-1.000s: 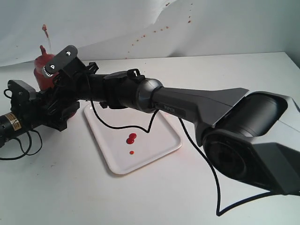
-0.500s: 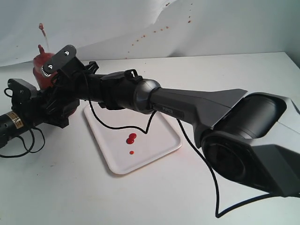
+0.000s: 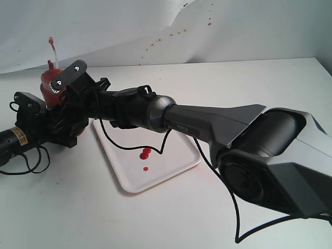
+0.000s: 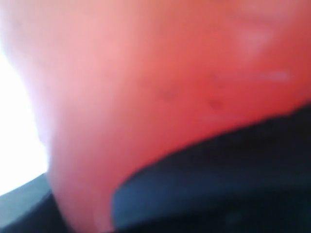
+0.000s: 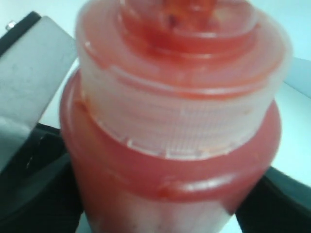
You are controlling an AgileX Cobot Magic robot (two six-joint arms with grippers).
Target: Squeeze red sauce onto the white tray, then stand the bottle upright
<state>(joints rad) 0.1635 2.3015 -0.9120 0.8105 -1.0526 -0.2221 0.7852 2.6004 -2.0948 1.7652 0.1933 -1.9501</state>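
Observation:
The bottle (image 3: 50, 79) stands nearly upright at the far left, left of the white tray (image 3: 176, 150), with its thin nozzle (image 3: 52, 47) pointing up. My right gripper (image 3: 61, 80) reaches across and is shut on the bottle's upper body; in the right wrist view the bottle (image 5: 170, 121) fills the gap between the dark fingers (image 5: 34, 189). My left gripper (image 3: 59, 114) holds the bottle lower down. The left wrist view is filled by the red bottle wall (image 4: 146, 73) against a dark finger (image 4: 218, 184). Red sauce (image 3: 146, 153) lies as small blobs on the tray.
A black cable (image 3: 129, 142) from the right arm hangs over the tray. The right arm's thick upper links fill the right foreground. Red specks (image 3: 171, 35) dot the white backdrop. The white table runs behind and to the right of the tray.
The bottle and both grippers have shifted slightly right and lower, and the nozzle now stands straighter. The sauce blobs on the tray are unchanged.

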